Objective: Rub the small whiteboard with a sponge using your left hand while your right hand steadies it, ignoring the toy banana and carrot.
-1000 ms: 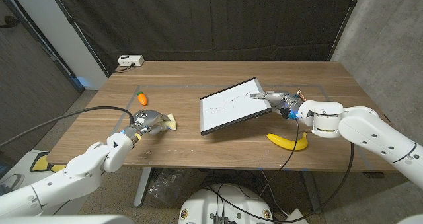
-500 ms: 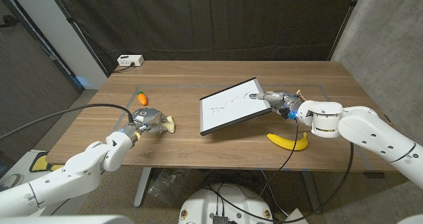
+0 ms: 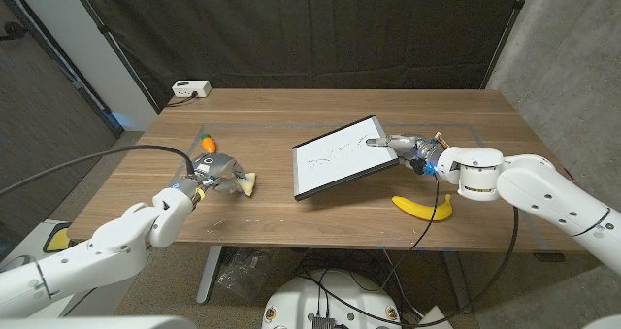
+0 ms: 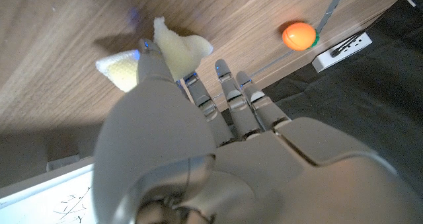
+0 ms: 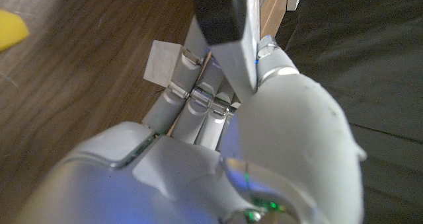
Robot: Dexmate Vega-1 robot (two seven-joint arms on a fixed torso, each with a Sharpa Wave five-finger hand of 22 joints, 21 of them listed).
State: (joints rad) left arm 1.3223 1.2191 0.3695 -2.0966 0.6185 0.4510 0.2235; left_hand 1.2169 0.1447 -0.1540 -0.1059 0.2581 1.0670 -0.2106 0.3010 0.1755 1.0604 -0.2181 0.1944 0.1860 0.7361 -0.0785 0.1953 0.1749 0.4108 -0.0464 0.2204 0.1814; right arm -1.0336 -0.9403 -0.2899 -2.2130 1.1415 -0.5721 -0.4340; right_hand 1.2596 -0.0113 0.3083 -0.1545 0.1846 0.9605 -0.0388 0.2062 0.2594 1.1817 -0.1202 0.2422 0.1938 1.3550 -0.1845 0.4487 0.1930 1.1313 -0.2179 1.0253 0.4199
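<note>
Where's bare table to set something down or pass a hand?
Free: the far strip between the power strip and the whiteboard, and the middle lane between the sponge and the whiteboard. Crowded: right side, where the right hand holds the whiteboard above the banana; left, around the left hand and carrot.

Whiteboard (image 3: 342, 158) mid-table, seemingly tilted; sponge (image 3: 246, 182) left of it, carrot (image 3: 208, 144) behind sponge, banana (image 3: 424, 209) right-front.
</note>
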